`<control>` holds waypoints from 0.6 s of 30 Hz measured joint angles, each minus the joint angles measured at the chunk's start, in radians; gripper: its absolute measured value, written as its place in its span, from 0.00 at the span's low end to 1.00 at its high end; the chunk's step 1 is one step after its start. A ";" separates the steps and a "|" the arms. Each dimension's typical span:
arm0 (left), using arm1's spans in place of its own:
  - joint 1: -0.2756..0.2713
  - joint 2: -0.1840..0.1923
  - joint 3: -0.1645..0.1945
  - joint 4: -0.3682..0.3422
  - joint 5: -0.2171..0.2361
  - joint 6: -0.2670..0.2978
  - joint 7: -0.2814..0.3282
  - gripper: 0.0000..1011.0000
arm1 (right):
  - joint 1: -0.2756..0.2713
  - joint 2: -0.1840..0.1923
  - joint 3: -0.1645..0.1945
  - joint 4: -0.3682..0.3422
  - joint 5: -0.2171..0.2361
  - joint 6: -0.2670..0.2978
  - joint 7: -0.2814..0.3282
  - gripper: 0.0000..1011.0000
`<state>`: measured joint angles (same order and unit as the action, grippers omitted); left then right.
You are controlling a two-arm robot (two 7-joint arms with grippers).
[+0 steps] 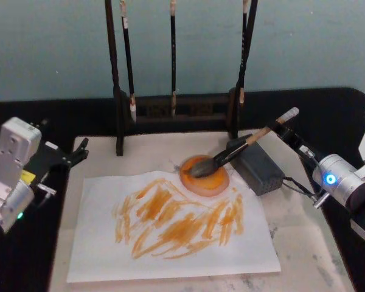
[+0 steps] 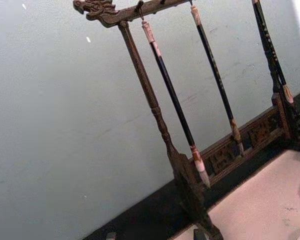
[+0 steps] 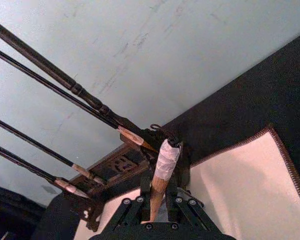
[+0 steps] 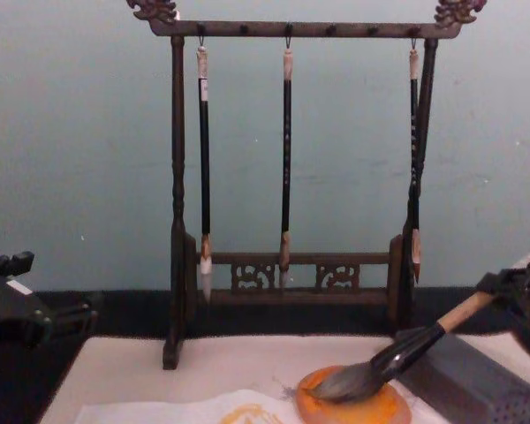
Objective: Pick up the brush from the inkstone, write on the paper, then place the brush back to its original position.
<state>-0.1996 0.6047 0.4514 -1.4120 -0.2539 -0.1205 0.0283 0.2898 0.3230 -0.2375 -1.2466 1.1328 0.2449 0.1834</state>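
Note:
The brush (image 1: 231, 152) lies tilted, its dark bristle head resting on the round orange inkstone (image 1: 207, 181) and its pale handle leaning over a grey block. My right gripper (image 1: 290, 129) is shut on the handle close to the white wrapped end (image 3: 166, 159), with the fingers (image 3: 182, 176) on either side of the wood. In the chest view the brush (image 4: 397, 353) slopes up to the right gripper (image 4: 512, 287) at the right edge. The paper (image 1: 170, 255) lies in front of the inkstone, covered in orange strokes. My left gripper (image 1: 78, 152) is open at the mat's left edge, holding nothing.
A dark wooden rack (image 1: 176, 112) with three thin hanging brushes (image 4: 287, 159) stands behind the inkstone. The grey dotted block (image 1: 258, 167) sits right of the inkstone under the brush handle. The beige mat (image 1: 304, 243) lies on a black cloth.

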 joint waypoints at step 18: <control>0.000 0.000 0.000 0.000 0.000 0.000 0.000 0.99 | 0.000 0.012 -0.015 -0.030 0.013 -0.024 0.011 0.18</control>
<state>-0.1995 0.6047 0.4514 -1.4120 -0.2539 -0.1205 0.0283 0.2897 0.3354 -0.2526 -1.2770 1.1463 0.2212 0.1942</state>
